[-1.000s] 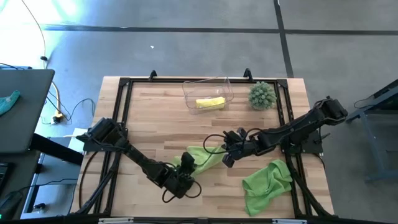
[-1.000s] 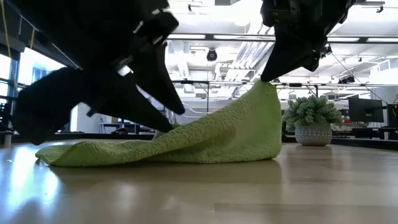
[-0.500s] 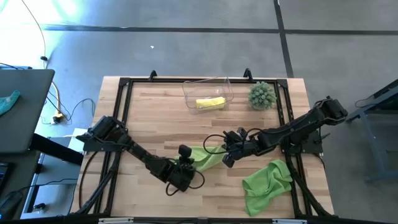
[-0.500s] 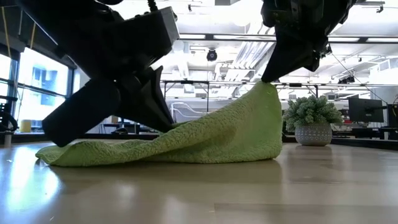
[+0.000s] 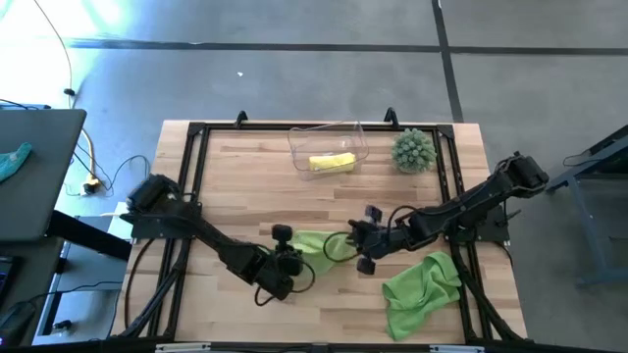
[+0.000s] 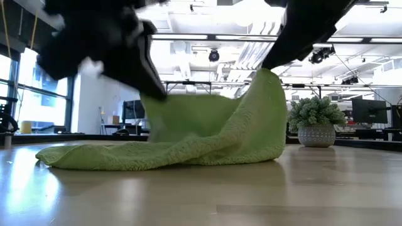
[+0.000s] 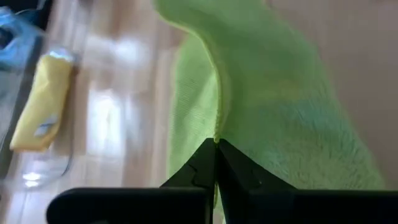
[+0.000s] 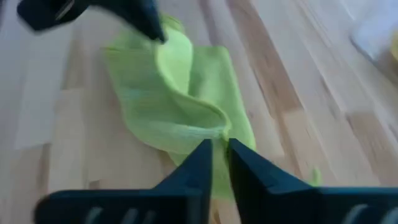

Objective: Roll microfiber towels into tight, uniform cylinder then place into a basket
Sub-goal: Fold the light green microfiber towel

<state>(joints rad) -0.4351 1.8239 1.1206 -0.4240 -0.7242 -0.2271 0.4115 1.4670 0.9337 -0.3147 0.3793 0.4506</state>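
A lime green towel [image 5: 316,245] lies mid-table between my two grippers, its lower folds [image 6: 125,156] resting on the wood. My left gripper [image 5: 291,257] is shut on its left part, and my right gripper [image 5: 355,247] is opening at its right part. A second lime green towel [image 5: 422,289] lies crumpled near the right front corner. The yellow towel [image 5: 332,162] lies rolled inside the clear basket [image 5: 355,137] at the far edge. My left gripper pinches the towel's hemmed edge [image 7: 217,127] between its two shut fingers, slanting down from the table's left. That part is raised off the table [image 6: 182,107] and slack. My right gripper is starting to let go of a raised fold of the towel [image 8: 219,132] at its fingertips, slanting down from the right. The fold stands as a peak [image 6: 269,78], and the cloth drapes down to the table.
A spiky green plant in a pot [image 5: 413,150] stands right of the basket. A black frame [image 5: 196,132] runs around the tabletop. Bare wood lies between the basket and the towel and at the near left.
My left gripper has shut on the towel's left edge, rolled at the wrist and risen, lifting that part off the table while the lowest folds stay down. My right gripper has rolled at the wrist and kept the right peak raised.
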